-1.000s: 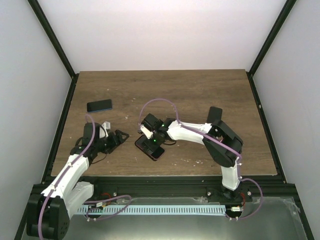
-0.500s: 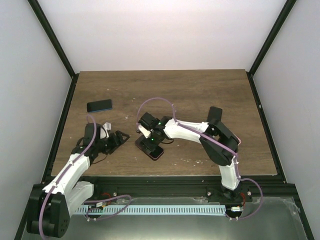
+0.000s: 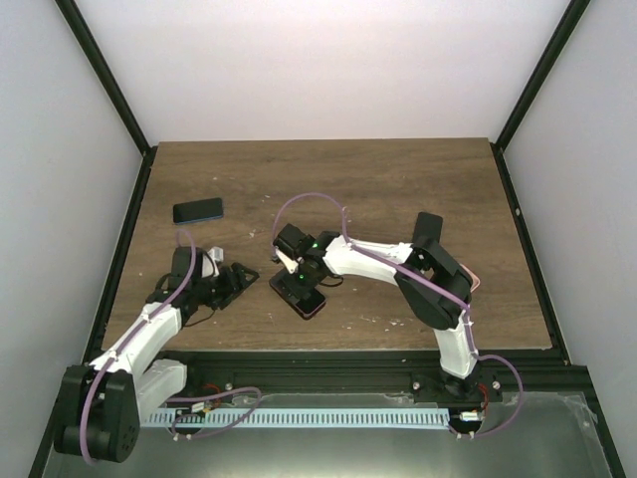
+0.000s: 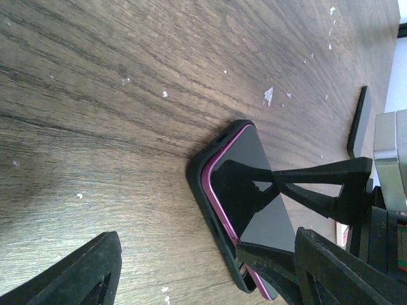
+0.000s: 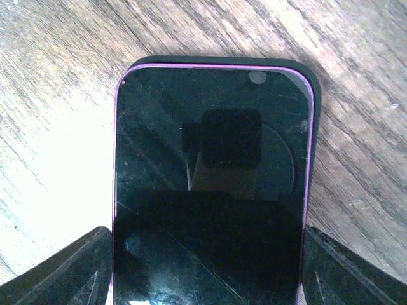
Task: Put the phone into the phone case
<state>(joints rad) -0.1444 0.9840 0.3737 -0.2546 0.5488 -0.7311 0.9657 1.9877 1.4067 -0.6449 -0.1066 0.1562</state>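
Note:
The phone (image 5: 210,127), dark glass with a purple rim, lies face up in the black phone case (image 5: 316,95) on the wood table. In the left wrist view the phone (image 4: 245,165) sits in the case (image 4: 198,181) at its far end, and its near edge stands a little above the case wall. My right gripper (image 5: 206,260) is over the phone, its fingers (image 5: 82,267) against the phone's two long sides. My left gripper (image 4: 206,260) is open and empty, just left of the case (image 3: 282,287) in the top view, pointing at it.
A second dark phone with a blue edge (image 3: 198,210) lies at the table's far left. A black flat object (image 3: 428,226) lies right of centre, behind the right arm, and also shows in the left wrist view (image 4: 357,124). White specks dot the wood.
My right gripper and the phone in the case are still in about the same place. My left gripper is still just left of the case.

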